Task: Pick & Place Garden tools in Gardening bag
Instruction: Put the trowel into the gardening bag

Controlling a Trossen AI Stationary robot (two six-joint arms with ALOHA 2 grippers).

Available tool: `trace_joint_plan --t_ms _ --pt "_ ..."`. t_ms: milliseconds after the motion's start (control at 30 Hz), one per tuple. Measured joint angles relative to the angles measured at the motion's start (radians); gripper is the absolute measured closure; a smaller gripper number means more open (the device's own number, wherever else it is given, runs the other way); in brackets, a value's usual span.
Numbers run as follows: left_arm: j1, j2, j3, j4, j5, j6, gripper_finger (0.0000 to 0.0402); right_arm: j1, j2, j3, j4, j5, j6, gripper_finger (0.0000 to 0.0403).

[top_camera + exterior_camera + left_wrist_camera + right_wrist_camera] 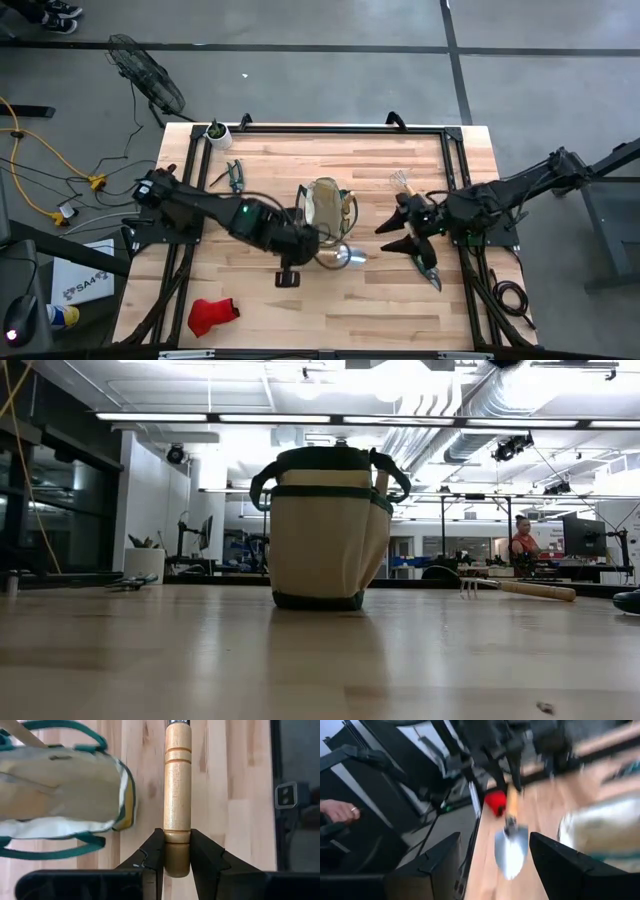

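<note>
Garden tools lie scattered across the wooden surface as a two-armed robot works to fill the gardening bag, which stands upright at the middle. From left: a red glove rests near the front edge, well apart from the bag; a small white pot sits at the far corner, with green-handled pruning shears just in front of it. The left tool is clamped on the end of the wooden handle of a trowel, whose silver blade hangs just in front of the bag's near side. Past the bag, a pale wiry tool lies on the surface, and the right tool hovers with its fingers partly open and nothing between them. A second pair of shears lies just below it.

The step in hand appears to be passing the trowel to the right tool. Done well, that means raising the blade clear of the rim and loop handles, centring it between the right tool's fingers, then closing them on it before the left tool lets go. Because the grip is at the very end of the handle, a slow swing would limit the blade's sway, and the right arm should hold off until the blade is steady.
</note>
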Motion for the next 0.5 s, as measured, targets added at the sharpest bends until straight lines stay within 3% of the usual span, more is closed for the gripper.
trace_joint_plan --t_ms 200,500 --pt "0.070 0.030 0.080 -0.081 0.039 0.000 0.0341 0.001 0.021 0.169 -0.131 0.082 -0.126 0.0176" --pt "0.154 0.183 0.337 -0.240 0.077 0.104 0.0341 -0.026 0.173 0.377 -0.405 0.133 -0.222 0.0176"
